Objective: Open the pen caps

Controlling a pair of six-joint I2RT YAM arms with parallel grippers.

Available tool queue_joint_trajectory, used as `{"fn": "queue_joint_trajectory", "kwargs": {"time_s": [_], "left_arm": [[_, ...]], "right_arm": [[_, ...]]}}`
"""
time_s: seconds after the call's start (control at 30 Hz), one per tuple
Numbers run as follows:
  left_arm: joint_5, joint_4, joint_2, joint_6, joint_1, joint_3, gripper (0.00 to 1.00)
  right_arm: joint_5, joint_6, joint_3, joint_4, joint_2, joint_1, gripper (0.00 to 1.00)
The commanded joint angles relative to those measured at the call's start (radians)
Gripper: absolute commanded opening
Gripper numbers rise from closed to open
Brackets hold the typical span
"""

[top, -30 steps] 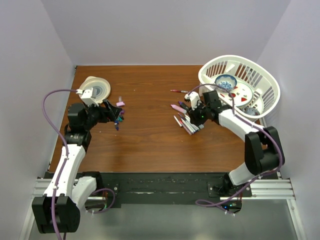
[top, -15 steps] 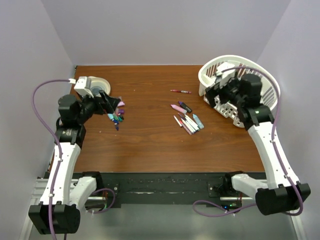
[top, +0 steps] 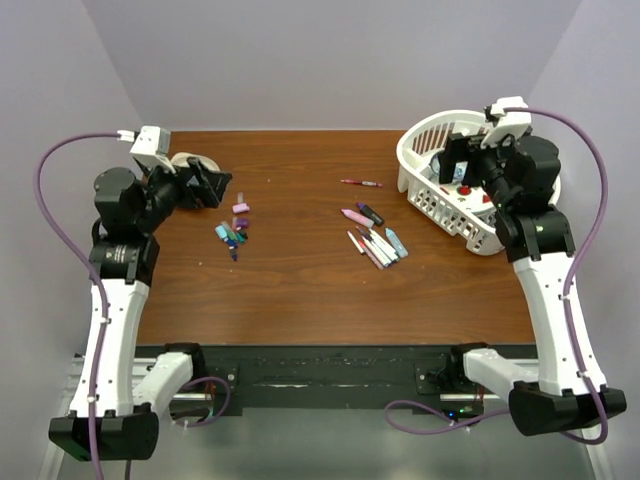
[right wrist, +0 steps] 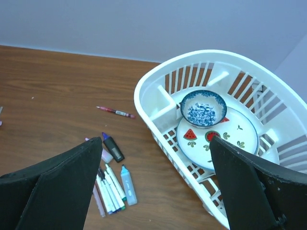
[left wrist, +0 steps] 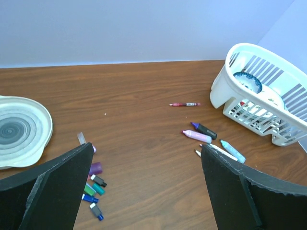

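Left fingers (left wrist: 57, 187), right fingers (right wrist: 53, 187) wide apart, seemingly empty.

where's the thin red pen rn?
Top view: the thin red pen lies alone on the wooden table, right of centre, just left of the white slatted plastic basket and farther back than the loose group of pens.

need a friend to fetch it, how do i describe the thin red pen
Find the white basket at the far right. Just left of it, a slim red pen lies alone on the wood. The other pens lie bunched together.
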Motion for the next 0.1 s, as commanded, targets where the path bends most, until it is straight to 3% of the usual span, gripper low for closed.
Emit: {"fn": "queue_joint_trajectory", "kwargs": {"time_s": [0.0, 0.07], "left_arm": [[-0.01, -0.008, -0.003, 0.029, -0.007, 0.018, 1.0], [-0.012, -0.008, 0.0, 0.034, -0.01, 0.016, 1.0]], "right_arm": [[0.031, 0.025, 0.037, -0.015, -0.006, 0.0, 0.99], [0.013, 0.019, 0.046, -0.016, 0.004, -0.001, 0.99]]}}
